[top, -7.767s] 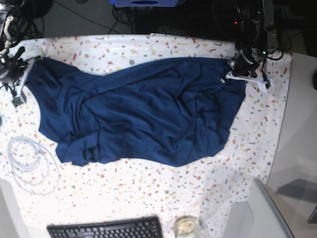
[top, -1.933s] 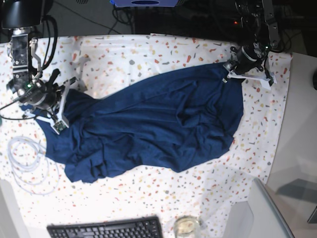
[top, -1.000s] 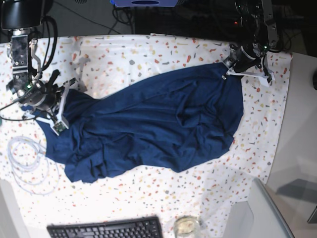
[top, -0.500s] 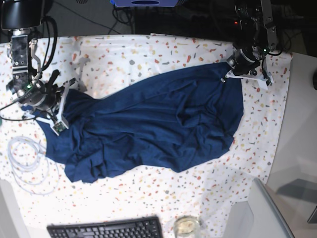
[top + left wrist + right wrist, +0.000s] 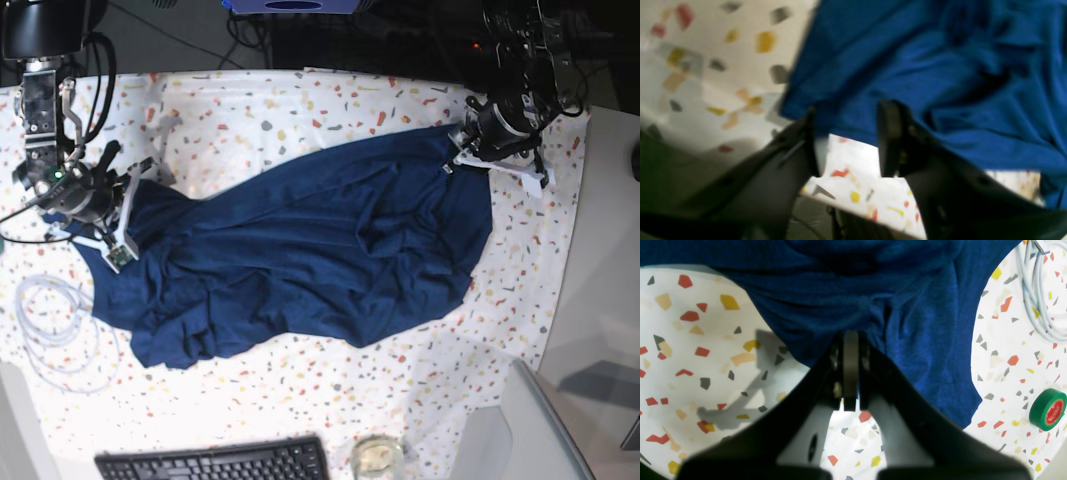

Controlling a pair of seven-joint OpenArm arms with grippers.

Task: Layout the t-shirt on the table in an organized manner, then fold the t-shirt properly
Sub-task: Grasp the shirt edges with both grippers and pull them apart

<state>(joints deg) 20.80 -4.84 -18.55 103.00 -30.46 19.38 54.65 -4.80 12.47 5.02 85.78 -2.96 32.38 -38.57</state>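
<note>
Left gripper [image 5: 846,140] stands with jaws apart astride a corner of the t-shirt [image 5: 310,250], while the right gripper [image 5: 850,373] is clamped on its opposite end. Rumpled on the table [image 5: 300,100], the garment's long axis stretches from one gripper to the other.

One t-shirt [image 5: 300,245], one keyboard [image 5: 212,463], one cable coil [image 5: 55,325], one tape roll [image 5: 1047,409].

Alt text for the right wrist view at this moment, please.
The right gripper, seen from just behind its black fingers, is shut on a bunched fold of the navy t-shirt, which lies over the speckled table. At right are a coiled white cable and a green tape roll.
</note>
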